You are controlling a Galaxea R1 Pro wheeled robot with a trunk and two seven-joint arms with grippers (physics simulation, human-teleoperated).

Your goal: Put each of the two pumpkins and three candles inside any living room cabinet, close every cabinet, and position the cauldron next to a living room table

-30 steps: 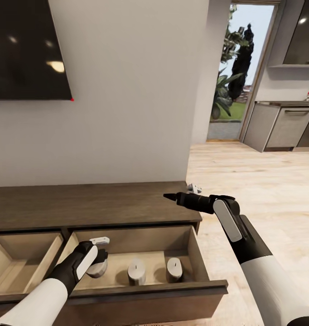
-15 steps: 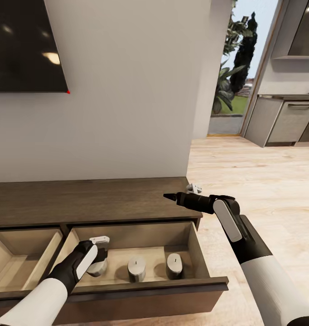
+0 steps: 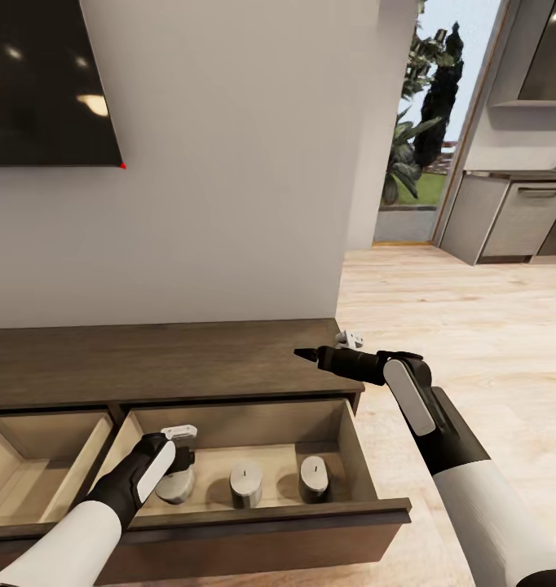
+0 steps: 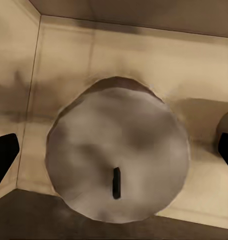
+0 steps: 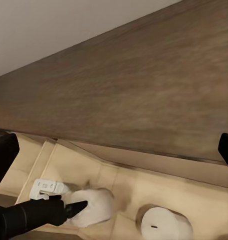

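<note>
While no writing or label can be read on anything here, each candle top carries only a short dark wick mark. The left end effector [image 3: 178,466] hangs inside the open right-hand drawer of the cabinet [image 3: 172,359], directly over the leftmost candle [image 3: 177,487]. In the left wrist view its two dark fingertips [image 4: 3,156] stand wide apart at either side of that candle [image 4: 117,156], clear of it, so it is spread open and grips nothing. The candle stands upright on the tan drawer floor. Just beside it, away from the left arm, stands a second candle [image 3: 246,486], and beyond that a third candle [image 3: 314,478] near the drawer's far side wall; the three form a row, apart from one another.

The right end effector [image 3: 304,354] is held level above the cabinet's flat top, near its end, pointing left along it. In the right wrist view its fingertips [image 5: 3,155] sit at opposite edges, so it is open and empty; below it the same view shows the left end effector [image 5: 73,207] over the first candle [image 5: 93,207] and the second candle [image 5: 161,225].

A second drawer, on the far side of the left arm, is also open. A dark wall screen [image 3: 41,81] hangs above.
</note>
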